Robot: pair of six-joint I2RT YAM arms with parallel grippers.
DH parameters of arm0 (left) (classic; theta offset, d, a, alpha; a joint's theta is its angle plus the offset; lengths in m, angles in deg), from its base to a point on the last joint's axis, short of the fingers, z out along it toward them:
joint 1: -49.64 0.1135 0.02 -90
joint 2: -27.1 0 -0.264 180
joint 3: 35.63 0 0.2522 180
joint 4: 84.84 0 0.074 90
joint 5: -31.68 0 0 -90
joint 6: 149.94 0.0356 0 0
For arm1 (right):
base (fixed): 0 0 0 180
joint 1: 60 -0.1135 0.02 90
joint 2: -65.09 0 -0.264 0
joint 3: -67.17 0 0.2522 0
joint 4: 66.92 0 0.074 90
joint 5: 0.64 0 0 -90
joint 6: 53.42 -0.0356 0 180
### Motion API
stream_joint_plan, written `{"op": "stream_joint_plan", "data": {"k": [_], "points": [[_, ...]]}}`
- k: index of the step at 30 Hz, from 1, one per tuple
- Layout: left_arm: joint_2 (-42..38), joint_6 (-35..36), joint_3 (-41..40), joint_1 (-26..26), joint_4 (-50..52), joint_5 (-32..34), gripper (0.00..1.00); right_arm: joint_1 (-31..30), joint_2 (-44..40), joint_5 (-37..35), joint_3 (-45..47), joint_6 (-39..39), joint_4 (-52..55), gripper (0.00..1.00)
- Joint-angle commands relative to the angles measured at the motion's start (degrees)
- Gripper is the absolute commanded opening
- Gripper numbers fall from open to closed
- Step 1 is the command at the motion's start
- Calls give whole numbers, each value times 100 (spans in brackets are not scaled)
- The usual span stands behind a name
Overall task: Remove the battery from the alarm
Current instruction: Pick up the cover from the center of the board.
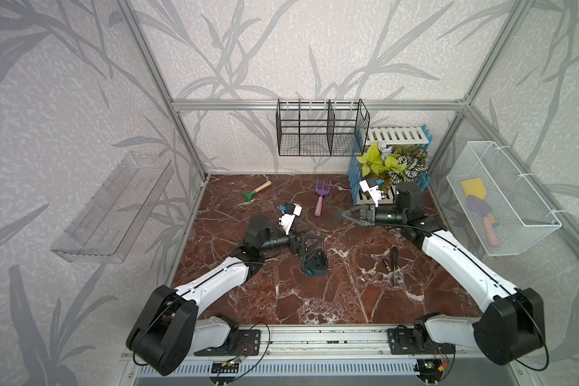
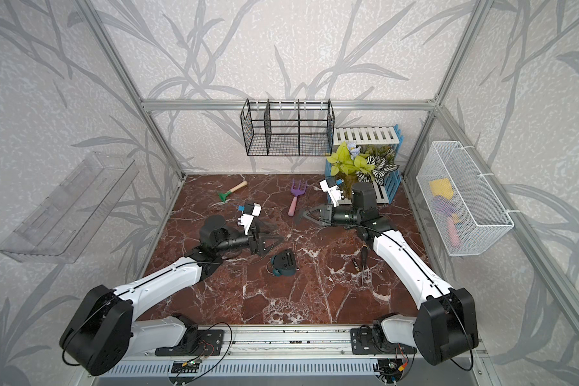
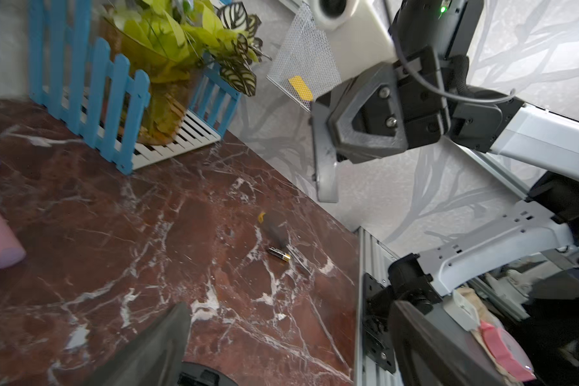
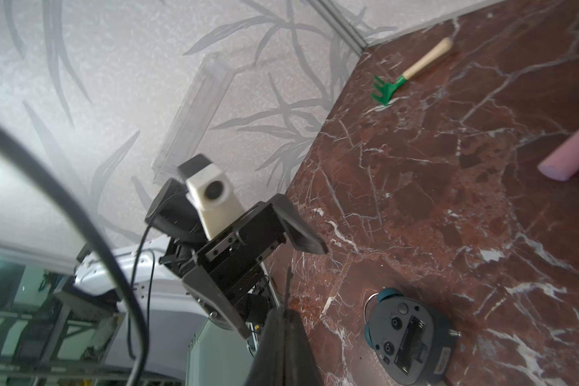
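Observation:
The alarm (image 1: 317, 264) (image 2: 283, 262) (image 4: 411, 344) lies face down on the marble table, its dark back up and the battery slot showing no cell. The battery (image 1: 387, 264) (image 2: 356, 265) (image 3: 279, 253) lies on the table to the right of it, beside a black-handled screwdriver (image 1: 394, 257) (image 2: 364, 257). My left gripper (image 1: 313, 248) (image 2: 272, 245) (image 3: 291, 334) hovers just behind the alarm, open, with nothing between its fingers. My right gripper (image 1: 340, 215) (image 2: 299, 217) (image 4: 283, 331) is shut and empty, raised over the middle of the table.
A purple fork with a pink handle (image 1: 320, 200) and a green rake (image 1: 256, 191) lie at the back. A potted plant in a blue fence (image 1: 391, 163) fills the back right corner. A black wire rack (image 1: 321, 130), a white mesh basket (image 1: 502, 200) and a clear shelf (image 1: 114, 207) hang on the walls.

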Motion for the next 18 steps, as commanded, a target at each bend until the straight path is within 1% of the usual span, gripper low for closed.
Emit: {"op": "stream_joint_plan", "data": {"k": [1,3,5,8,10,13,18], "points": [[285,-1076,421,11,-926,-912,93,-13,-82,781,-124,1215,593,0],[576,-1745,489,-8,-1642,-1154,91,-19,-69,784,-127,1358,650,0],[732,-2101,570,-78,-2082,-1343,89,-15,-34,801,-182,1514,797,0],[855,-2033,741,-252,-1890,-1487,88,-45,2,873,-246,1505,772,0],[972,-2001,832,-331,-1710,-1518,83,-78,16,889,-292,1505,771,0],[1132,-2163,953,-381,-1750,-1545,68,-115,22,892,-312,1518,789,0],[1341,-2365,1159,-410,-1748,-1655,35,-155,47,815,-389,1718,1054,0]]}}
